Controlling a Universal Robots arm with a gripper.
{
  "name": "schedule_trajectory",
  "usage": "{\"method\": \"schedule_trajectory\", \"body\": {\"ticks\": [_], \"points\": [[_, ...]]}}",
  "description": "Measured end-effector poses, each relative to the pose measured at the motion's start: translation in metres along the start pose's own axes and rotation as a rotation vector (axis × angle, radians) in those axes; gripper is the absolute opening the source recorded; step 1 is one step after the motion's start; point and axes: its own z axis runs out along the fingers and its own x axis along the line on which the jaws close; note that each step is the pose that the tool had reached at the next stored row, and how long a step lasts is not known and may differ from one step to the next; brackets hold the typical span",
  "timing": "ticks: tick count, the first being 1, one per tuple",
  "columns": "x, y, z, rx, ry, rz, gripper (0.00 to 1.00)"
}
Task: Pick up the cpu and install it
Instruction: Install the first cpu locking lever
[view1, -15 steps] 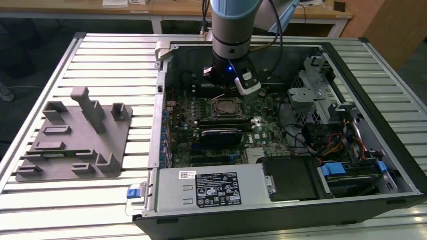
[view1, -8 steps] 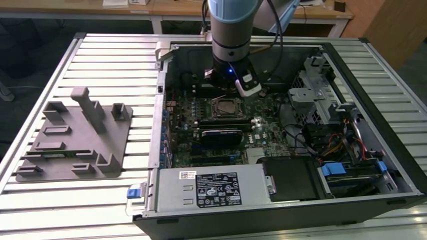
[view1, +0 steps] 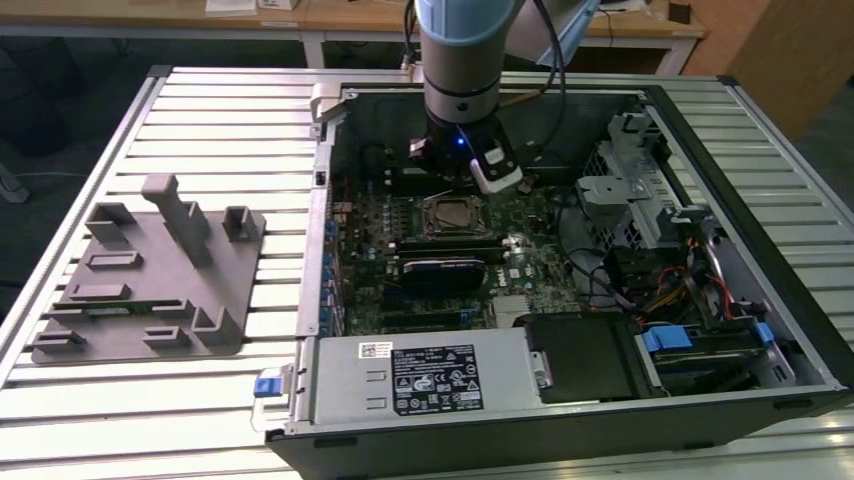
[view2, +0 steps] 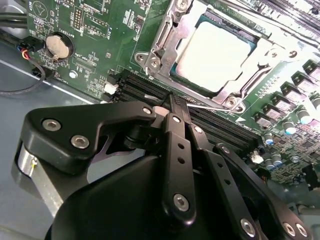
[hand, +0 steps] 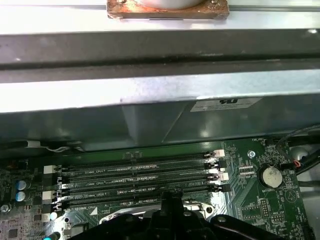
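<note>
The cpu (view2: 215, 52), a silvery square plate, lies flat inside the metal socket frame (view2: 165, 37) on the green motherboard; in the exterior view the cpu (view1: 450, 212) sits just below the arm's wrist. My gripper (view2: 172, 100) hangs over the socket's edge beside the memory slots, its black fingers (view2: 177, 150) pressed together and shut, with nothing visible between them. Its tip is at a thin metal lever rod (view2: 202, 106) of the socket; I cannot tell whether they touch. In the exterior view the gripper (view1: 465, 192) is inside the open computer case.
A grey fixture tray (view1: 147, 280) with upright posts lies on the slatted table at the exterior view's left. Inside the case are memory slots (hand: 140, 180), a coin battery (hand: 271, 176), a power supply (view1: 414, 375), a drive cage (view1: 641, 190) and cables (view1: 667, 290).
</note>
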Motion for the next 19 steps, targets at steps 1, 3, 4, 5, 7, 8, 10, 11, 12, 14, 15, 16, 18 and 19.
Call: {"method": "schedule_trajectory", "body": {"ticks": [1, 3, 4, 5, 7, 8, 10, 11, 12, 14, 15, 16, 18, 19], "points": [[0.0001, 0.0006, 0.0002, 0.0014, -0.0011, 0.003, 0.11], [0.0001, 0.0011, 0.0004, 0.0051, -0.0047, 0.016, 0.11], [0.0001, 0.0012, 0.0005, 0.0067, -0.0081, 0.027, 0.11], [0.0001, 0.0012, 0.0006, 0.0084, -0.0114, 0.039, 0.11], [0.0002, 0.0012, 0.0008, 0.0115, -0.0181, 0.064, 0.11], [0.0002, 0.0013, 0.0009, 0.0127, -0.0212, 0.075, 0.11], [0.0003, 0.0018, 0.0013, 0.0144, -0.0265, 0.094, 0.11], [0.0003, 0.0022, 0.0015, 0.0152, -0.0288, 0.103, 0.11], [0.0004, 0.0025, 0.0017, 0.0160, -0.0310, 0.111, 0.11], [0.0005, 0.0034, 0.0021, 0.0174, -0.0351, 0.126, 0.11], [0.0006, 0.0039, 0.0023, 0.0179, -0.0369, 0.133, 0.11], [0.0007, 0.0045, 0.0026, 0.0185, -0.0385, 0.138, 0.11], [0.0014, 0.0059, 0.0030, 0.0193, -0.0411, 0.148, 0.11], [0.0018, 0.0066, 0.0032, 0.0197, -0.0421, 0.152, 0.11]]}}
